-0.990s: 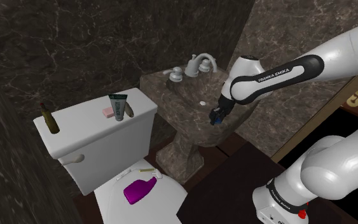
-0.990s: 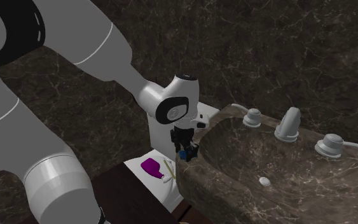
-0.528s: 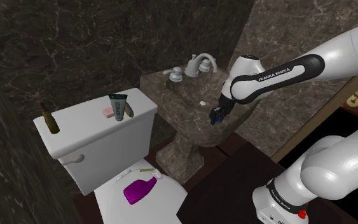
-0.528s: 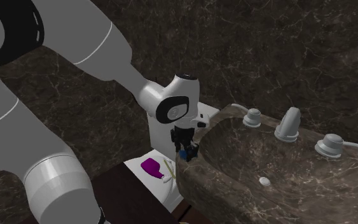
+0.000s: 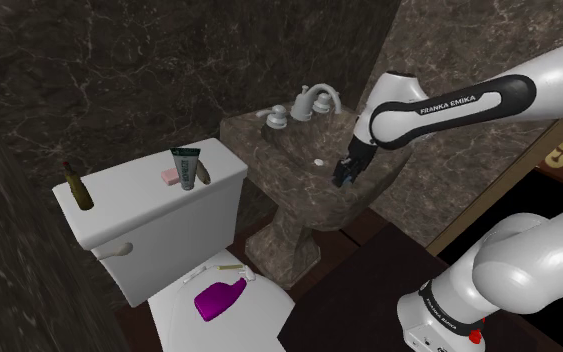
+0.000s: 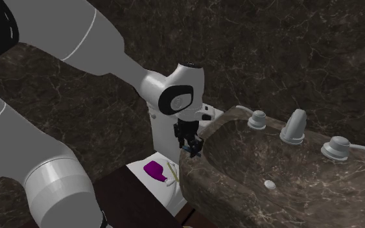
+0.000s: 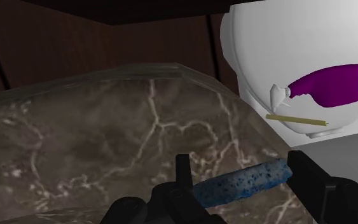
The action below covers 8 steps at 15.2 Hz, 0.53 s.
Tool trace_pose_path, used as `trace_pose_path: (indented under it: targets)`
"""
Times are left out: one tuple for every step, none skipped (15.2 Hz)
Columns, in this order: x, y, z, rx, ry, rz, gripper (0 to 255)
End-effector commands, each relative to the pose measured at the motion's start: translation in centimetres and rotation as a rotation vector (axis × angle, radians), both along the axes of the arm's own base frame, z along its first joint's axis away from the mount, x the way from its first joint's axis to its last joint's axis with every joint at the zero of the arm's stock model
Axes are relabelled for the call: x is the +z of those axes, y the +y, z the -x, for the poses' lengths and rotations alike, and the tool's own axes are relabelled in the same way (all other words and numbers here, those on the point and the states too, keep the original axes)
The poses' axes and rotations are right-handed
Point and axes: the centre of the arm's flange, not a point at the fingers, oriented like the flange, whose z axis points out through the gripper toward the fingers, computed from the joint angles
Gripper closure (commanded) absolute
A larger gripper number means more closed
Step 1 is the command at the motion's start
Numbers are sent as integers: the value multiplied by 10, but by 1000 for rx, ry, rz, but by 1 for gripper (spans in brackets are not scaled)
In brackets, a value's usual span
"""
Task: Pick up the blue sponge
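Now, at the dark marbled sink [image 5: 287, 215]: the black gripper [image 5: 346, 173] hangs over the sink's near rim, on the side away from the faucet [image 5: 312, 99]. Wrist view shows the fingers [image 7: 182, 170] set wide apart, one at each end of the blue sponge [image 7: 241, 181], clasping it lengthwise. The sponge is a flat speckled slab lying across the sink's rounded outer edge. Cannot tell whether it touches the stone or sits just clear of it.

Beside the sink, on its toilet side and lower than the rim, is a white toilet lid [image 5: 254, 320]. On the lid lie a purple bottle [image 5: 219, 297] and a thin stick-like item [image 7: 295, 118], both well apart from the sink. A small white drain plug [image 5: 317, 162] sits in the sink's bowl, near the gripper.
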Motion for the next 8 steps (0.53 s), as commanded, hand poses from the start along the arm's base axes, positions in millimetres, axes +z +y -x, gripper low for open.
trace_pose_path:
  targets:
    - [12,0,1,0,1,0,255]
    - [17,0,1,0,1,0,255]
    - [22,0,1,0,1,0,255]
    - [27,0,1,0,1,0,255]
    - [33,0,1,0,1,0,255]
    - [38,0,1,0,1,0,255]
    - [39,0,1,0,1,0,255]
    - [39,0,1,0,1,0,255]
